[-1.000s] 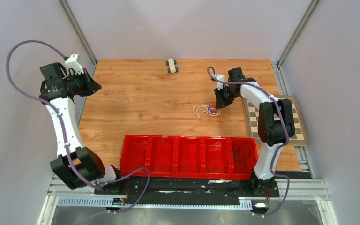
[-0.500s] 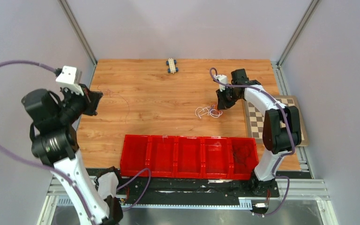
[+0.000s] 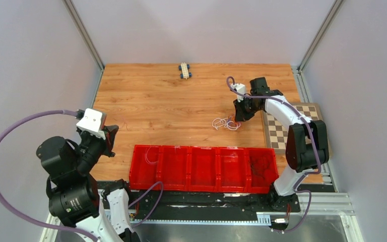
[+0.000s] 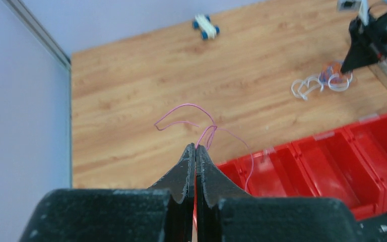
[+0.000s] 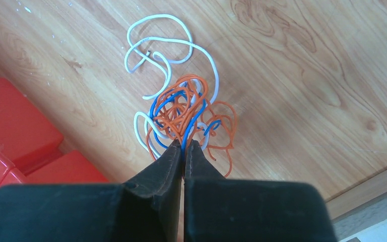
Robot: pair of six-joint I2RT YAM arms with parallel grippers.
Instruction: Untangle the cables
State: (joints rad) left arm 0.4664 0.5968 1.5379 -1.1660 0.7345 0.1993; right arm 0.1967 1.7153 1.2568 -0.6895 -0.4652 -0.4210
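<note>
The left gripper [image 4: 195, 147] had its jaws pressed together on a thin pink wire [image 4: 186, 107]. The wire looped up just beyond the tips and trailed down to their right, over the red bins [image 4: 332, 166]. Far ahead and to the right of the jaws, the right gripper [image 4: 343, 67] touched the knot of cables [image 4: 327, 80] on the wooden table [image 4: 131, 101]. A toy car [image 4: 205, 26] lay farthest ahead.

was a robot lab test cell: plain walls [image 3: 25, 60] w/ alu frame rails [image 3: 83, 33] boxed in a wood-look bench [image 3: 156, 101], red bins [image 3: 201, 169] in a row just right of the left jaws, chequerboard [image 3: 274, 133] beside the right jaws.
</note>
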